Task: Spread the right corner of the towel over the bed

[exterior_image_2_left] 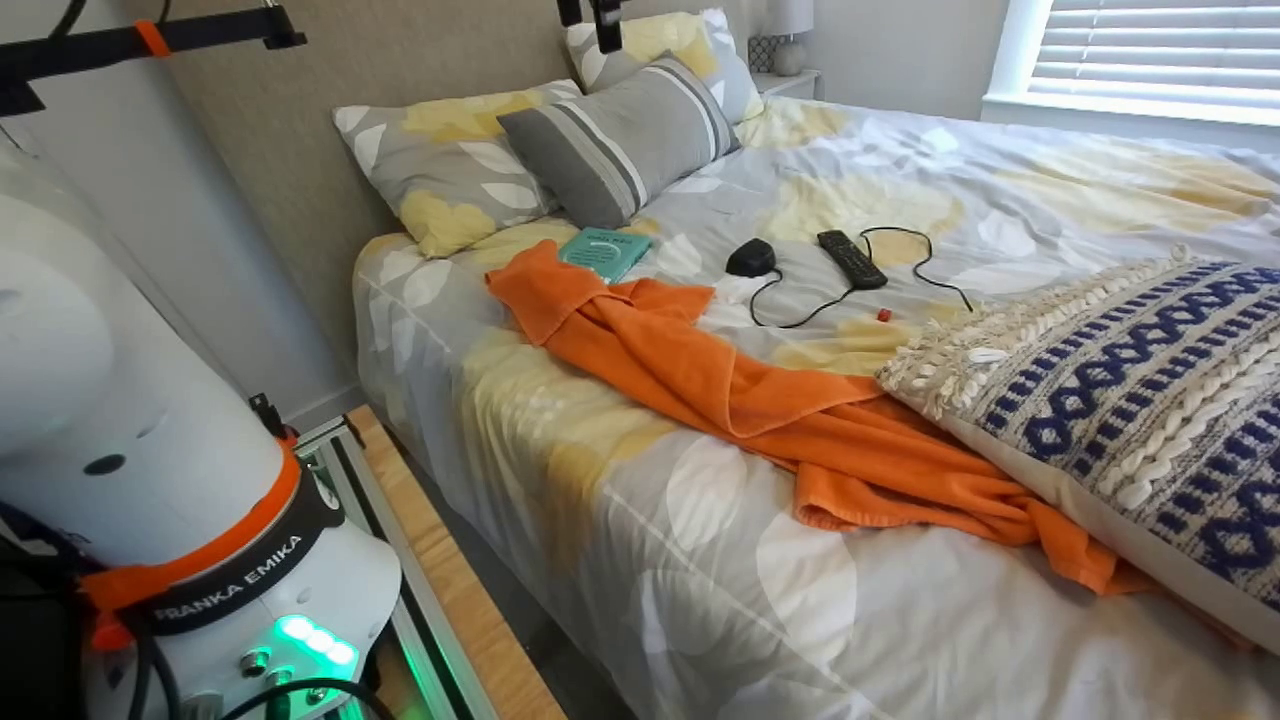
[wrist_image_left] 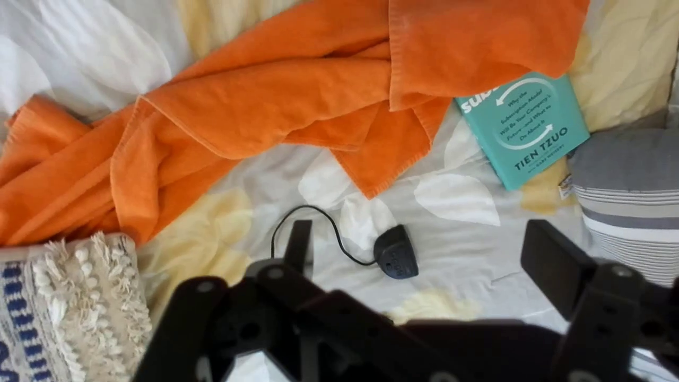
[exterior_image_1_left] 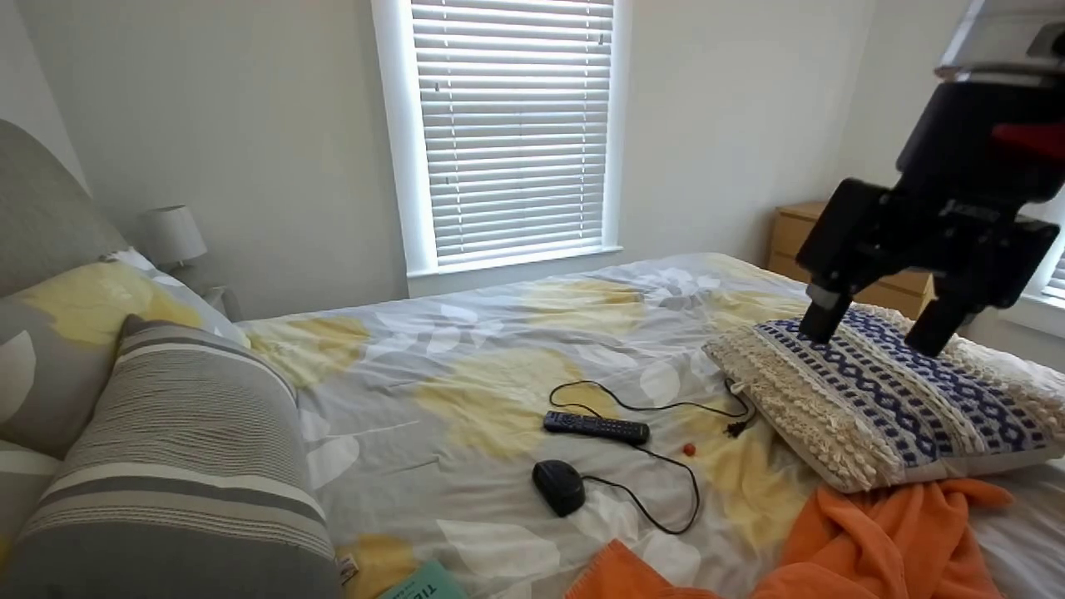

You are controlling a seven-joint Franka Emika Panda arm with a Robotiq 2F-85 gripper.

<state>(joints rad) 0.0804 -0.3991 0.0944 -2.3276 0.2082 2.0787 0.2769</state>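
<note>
The orange towel (exterior_image_2_left: 700, 375) lies rumpled in a long diagonal strip along the near side of the bed (exterior_image_2_left: 580, 430). One end overlaps a teal book; the other runs up against the patterned cushion. In the wrist view the towel (wrist_image_left: 297, 106) crosses the top, with a pointed corner hanging toward the middle and a folded flap at upper right. An exterior view shows only part of the towel (exterior_image_1_left: 890, 541) at the bottom. My gripper (exterior_image_1_left: 874, 329) is open and empty, held above the bed. In the wrist view its fingers (wrist_image_left: 424, 249) are wide apart, touching no towel.
A cream-and-navy cushion (exterior_image_2_left: 1130, 400) sits at one end of the towel. A black corded device (wrist_image_left: 396, 253), a remote (exterior_image_1_left: 596, 427) and a small red object (exterior_image_1_left: 689, 449) lie on the cover. The teal book (wrist_image_left: 525, 130) is near the striped pillow (exterior_image_1_left: 183, 449).
</note>
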